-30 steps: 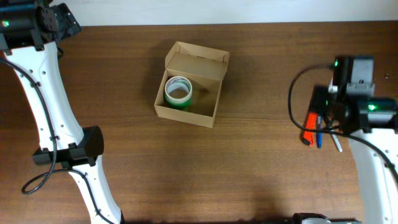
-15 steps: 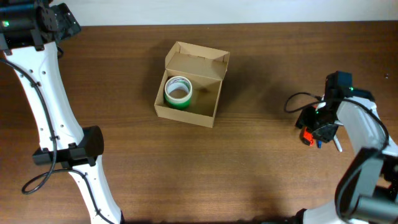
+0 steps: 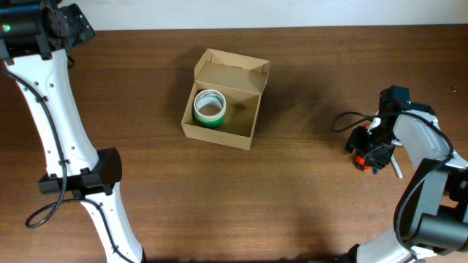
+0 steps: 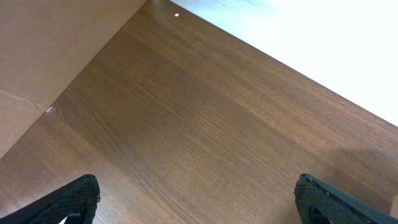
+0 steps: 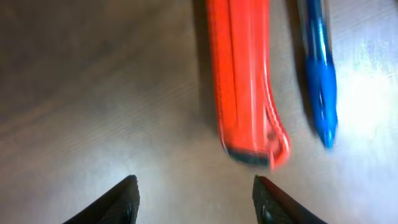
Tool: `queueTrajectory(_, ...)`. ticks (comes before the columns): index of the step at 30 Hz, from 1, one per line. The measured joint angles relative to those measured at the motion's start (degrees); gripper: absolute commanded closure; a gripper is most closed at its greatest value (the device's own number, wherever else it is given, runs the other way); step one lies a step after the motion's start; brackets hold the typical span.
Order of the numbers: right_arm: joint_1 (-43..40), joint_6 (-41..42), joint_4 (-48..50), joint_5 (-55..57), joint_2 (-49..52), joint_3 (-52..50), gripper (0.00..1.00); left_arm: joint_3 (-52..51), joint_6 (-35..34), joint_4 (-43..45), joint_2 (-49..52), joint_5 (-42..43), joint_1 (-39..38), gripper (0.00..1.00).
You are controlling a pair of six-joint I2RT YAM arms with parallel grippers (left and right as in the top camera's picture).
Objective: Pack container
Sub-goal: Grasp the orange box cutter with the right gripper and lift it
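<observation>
Right tool (image 5: 193,193) hovers low with jaws apart and empty, the orange cutter (image 5: 245,81) lying just ahead, long axis running away from it, blue pen (image 5: 318,74) alongside; the container (image 3: 223,98), flap up, sits well left of the cutter; left tool (image 4: 196,199), spread wide, far off.

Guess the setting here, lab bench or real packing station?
Likely a lab tabletop rig: bare wood-grain table, one open cardboard box holding a green tape roll, an orange utility knife and blue pen staged by the right gripper.
</observation>
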Motion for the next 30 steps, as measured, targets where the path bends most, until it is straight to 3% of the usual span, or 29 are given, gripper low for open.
queueTrajectory(6, -0.07, -0.96, -10.73, 2.25, 0.2, 8.22, 0.39, 0.0, 0.0, 0.0, 0.0, 0.0, 0.0, 0.0)
queueTrajectory(10, -0.55, -2.36, -12.55, 3.56, 0.2, 13.62, 0.39, 0.0, 0.0, 0.0, 0.0, 0.0, 0.0, 0.0)
queueTrajectory(30, -1.55, -4.5, -6.51, 4.55, 13.68, 15.19, 0.39, 0.0, 0.0, 0.0, 0.0, 0.0, 0.0, 0.0)
